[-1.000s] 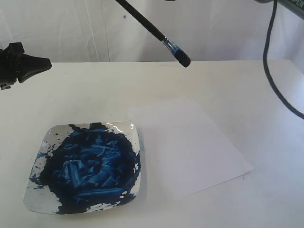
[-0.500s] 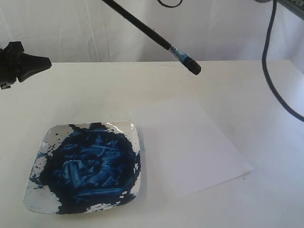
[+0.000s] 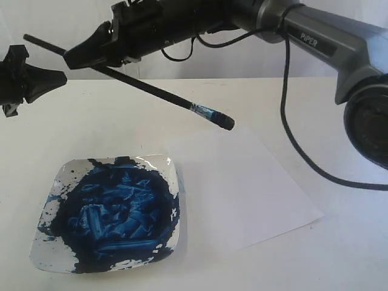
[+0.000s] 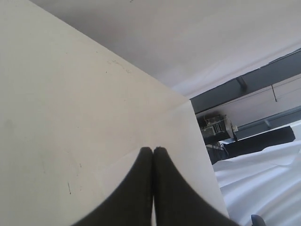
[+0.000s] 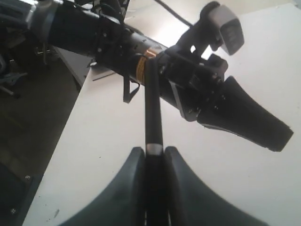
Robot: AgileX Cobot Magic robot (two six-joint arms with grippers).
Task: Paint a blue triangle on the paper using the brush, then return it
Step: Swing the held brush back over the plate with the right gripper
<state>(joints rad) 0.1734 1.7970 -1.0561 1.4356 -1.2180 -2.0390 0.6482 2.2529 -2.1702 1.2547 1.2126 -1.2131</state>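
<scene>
While the white table (image 3: 303, 103) fills most of the exterior view, the right arm (image 3: 315, 36) reaches across its far side from the right to well past the middle. On the table the paper (image 3: 248, 188) lies skewed, one corner toward the far edge, and its surface shows plain white. Its left edge runs just beside the square plate (image 3: 156, 162), which is thick with blue paint. Bare table lies open behind the sheet and to its right, where a black cable (image 3: 291, 145) and part of the right arm hang over it.

Over all this, the brush (image 3: 151, 92) slants with its long axis from upper left down to lower right. Its handle end sticks out past the gripper on the left, and its dark bristle tip (image 3: 225, 122) points down at the paper's far corner. The tip hangs in the air and does not touch the sheet.

Seen from the right wrist, the right gripper (image 5: 154, 153) is clamped on the black handle, a finger on each side. At the table's left, the left gripper (image 4: 153, 150) sits with its jaws pressed together on nothing, well apart from the plate.
</scene>
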